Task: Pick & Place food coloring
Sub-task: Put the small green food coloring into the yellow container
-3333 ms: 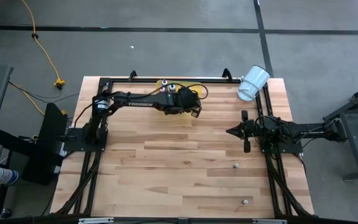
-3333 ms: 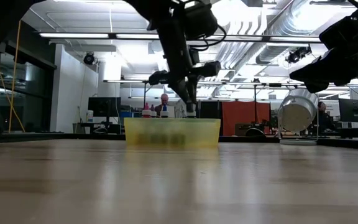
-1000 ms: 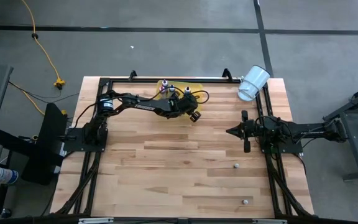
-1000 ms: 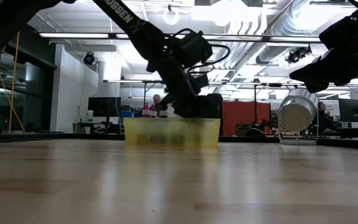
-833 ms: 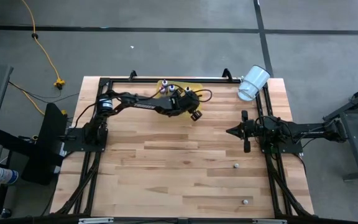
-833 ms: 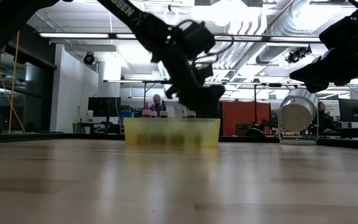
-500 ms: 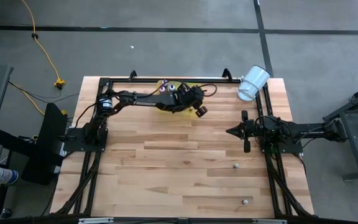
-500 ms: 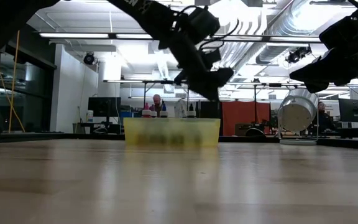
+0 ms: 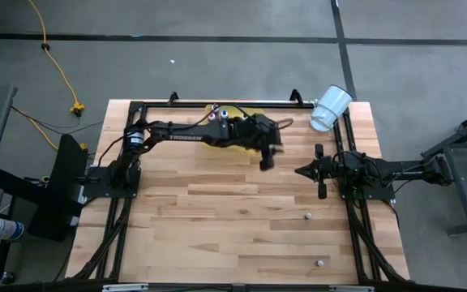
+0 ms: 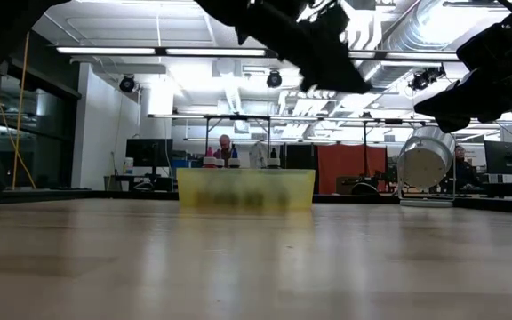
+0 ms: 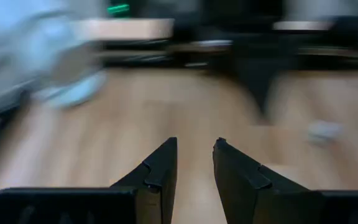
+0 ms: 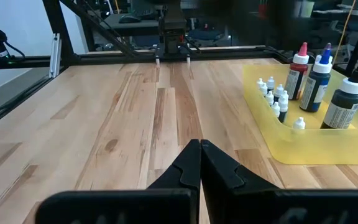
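While the left arm is stretched across the far side of the table [image 9: 217, 219], its gripper [image 9: 267, 156] is held above bare wood just past the tray [image 9: 253, 112], toward the right arm. Its fingers [image 11: 156, 174] are seen slightly parted in the left wrist view, with nothing between them; that view is blurred, and only a small pale object [image 11: 325, 131] on the wood can be made out ahead.

Tray: yellow, translucent, set at the far edge of the table, partly covered by the left arm from above. In the right wrist view [image 12: 303, 148] a row of tiny white-capped bottles [image 12: 277, 96] is shown along its near wall, with one more [image 12: 298, 123] apart at the wall. Four taller bottles stand behind them: a red one [image 12: 297, 71], a dark blue one [image 12: 317, 78], a black one [image 12: 344, 102] and another partly hidden behind the blue one.

Two small pale bottles lie out on the table, well apart from the tray: one [image 9: 307, 216] near the right arm's base, one [image 9: 320, 263] close to the near edge.

Cup [image 9: 329, 107]: white, lying on its side at the far right corner.

Right gripper [image 9: 301, 171]: held at the right side of the table, its fingers [image 12: 194, 163] pressed together on nothing.
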`<action>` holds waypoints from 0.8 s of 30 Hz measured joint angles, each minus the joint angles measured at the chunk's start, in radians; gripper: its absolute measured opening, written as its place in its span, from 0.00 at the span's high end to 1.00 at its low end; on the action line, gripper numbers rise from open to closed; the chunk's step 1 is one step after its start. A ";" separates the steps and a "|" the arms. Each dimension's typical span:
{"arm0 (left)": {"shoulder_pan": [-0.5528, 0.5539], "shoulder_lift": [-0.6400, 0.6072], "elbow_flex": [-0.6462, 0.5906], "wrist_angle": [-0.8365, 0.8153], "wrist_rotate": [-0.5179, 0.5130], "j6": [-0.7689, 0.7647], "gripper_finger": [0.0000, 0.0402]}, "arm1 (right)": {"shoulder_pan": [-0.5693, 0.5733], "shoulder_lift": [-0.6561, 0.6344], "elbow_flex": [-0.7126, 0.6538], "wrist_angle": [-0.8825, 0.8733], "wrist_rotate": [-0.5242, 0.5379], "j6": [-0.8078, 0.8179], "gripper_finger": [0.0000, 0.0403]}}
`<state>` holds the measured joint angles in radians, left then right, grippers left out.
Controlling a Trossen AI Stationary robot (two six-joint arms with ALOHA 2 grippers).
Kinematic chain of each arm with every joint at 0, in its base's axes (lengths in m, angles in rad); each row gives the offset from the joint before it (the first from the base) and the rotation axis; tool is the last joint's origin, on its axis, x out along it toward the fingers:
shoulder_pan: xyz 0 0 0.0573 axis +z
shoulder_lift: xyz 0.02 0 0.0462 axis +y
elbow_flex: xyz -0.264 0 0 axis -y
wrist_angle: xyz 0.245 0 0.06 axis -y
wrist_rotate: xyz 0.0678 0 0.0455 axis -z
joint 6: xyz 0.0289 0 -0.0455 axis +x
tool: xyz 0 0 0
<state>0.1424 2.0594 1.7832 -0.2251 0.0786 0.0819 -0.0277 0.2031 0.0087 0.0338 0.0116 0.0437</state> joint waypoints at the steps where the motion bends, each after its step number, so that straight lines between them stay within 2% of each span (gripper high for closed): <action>1: -0.007 0.000 0.000 0.007 0.068 0.025 0.76 | 0.000 0.000 0.000 0.000 0.000 0.000 1.00; 5: -0.039 0.000 -0.001 0.061 0.295 0.114 0.76 | 0.000 0.000 0.000 0.000 0.000 0.000 1.00; 11: -0.095 0.001 -0.063 0.144 0.422 0.372 0.76 | 0.000 0.000 0.000 0.000 0.000 0.000 1.00; 15: -0.131 0.046 -0.067 0.166 0.445 0.397 0.76 | 0.000 0.000 0.000 0.000 0.000 0.000 1.00; 24: -0.219 0.205 -0.049 0.403 0.443 0.245 0.76 | 0.000 0.000 0.000 0.000 0.000 0.000 1.00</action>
<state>-0.0769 2.2649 1.7340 0.1781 0.5220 0.3270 -0.0280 0.2031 0.0090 0.0338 0.0116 0.0437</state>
